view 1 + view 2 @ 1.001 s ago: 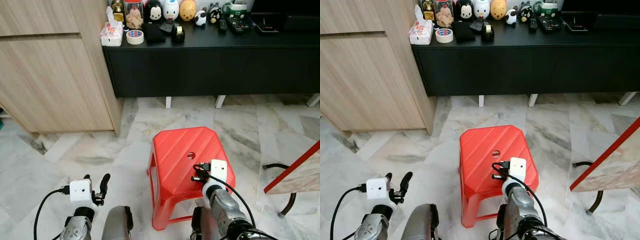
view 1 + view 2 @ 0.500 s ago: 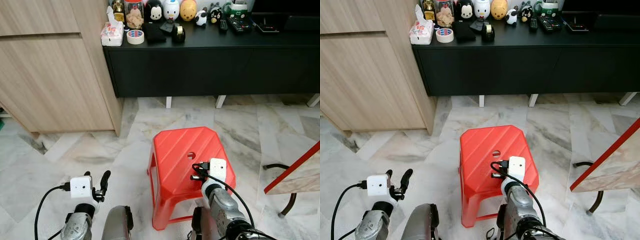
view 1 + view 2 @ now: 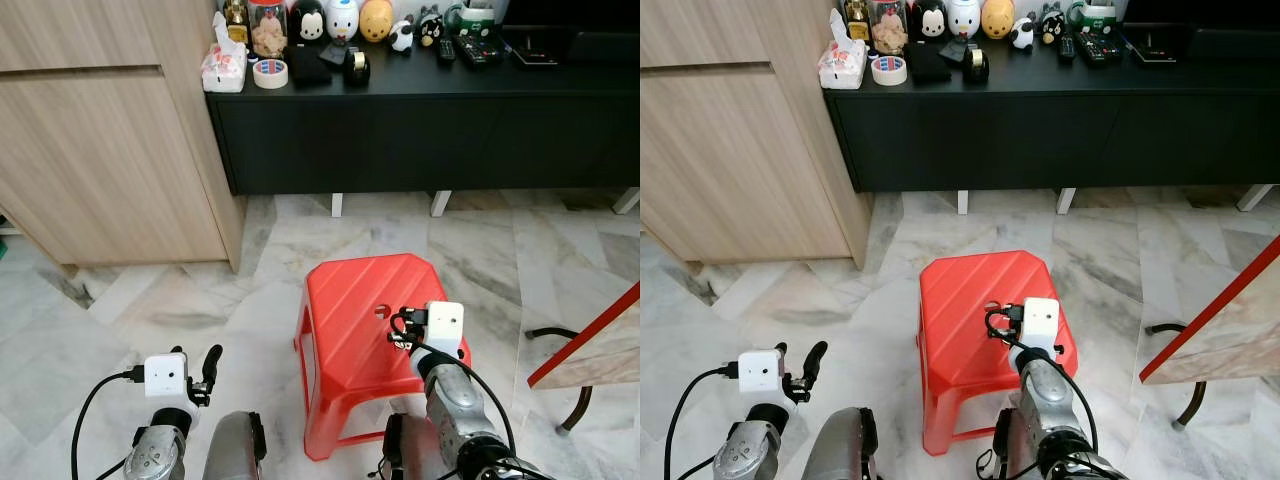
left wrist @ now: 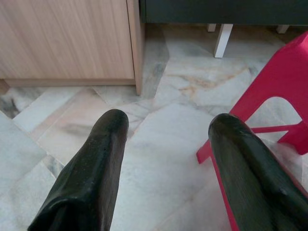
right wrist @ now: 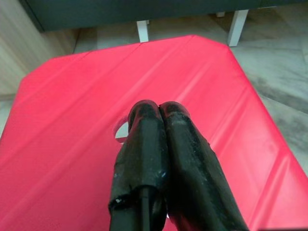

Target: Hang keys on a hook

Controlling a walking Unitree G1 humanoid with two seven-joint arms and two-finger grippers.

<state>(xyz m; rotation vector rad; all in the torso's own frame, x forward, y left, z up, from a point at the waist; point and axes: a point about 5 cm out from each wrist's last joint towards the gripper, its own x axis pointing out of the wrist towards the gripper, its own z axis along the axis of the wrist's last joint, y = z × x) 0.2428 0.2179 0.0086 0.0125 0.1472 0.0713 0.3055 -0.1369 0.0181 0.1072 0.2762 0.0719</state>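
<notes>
Right gripper over red stool, fingers pressed together, nothing visibly held. Left gripper wide open, empty, high over floor. Keys, hook: cannot tell where. Best scan console top before walking.

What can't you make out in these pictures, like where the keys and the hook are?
- Keys and hook: none recognisable; the small things on the black cabinet look like neither in the eye views.
- Red stool: its right front corner sits behind the right arm.
- Right gripper: fingers pressed together; anything between them can't be told.
</notes>
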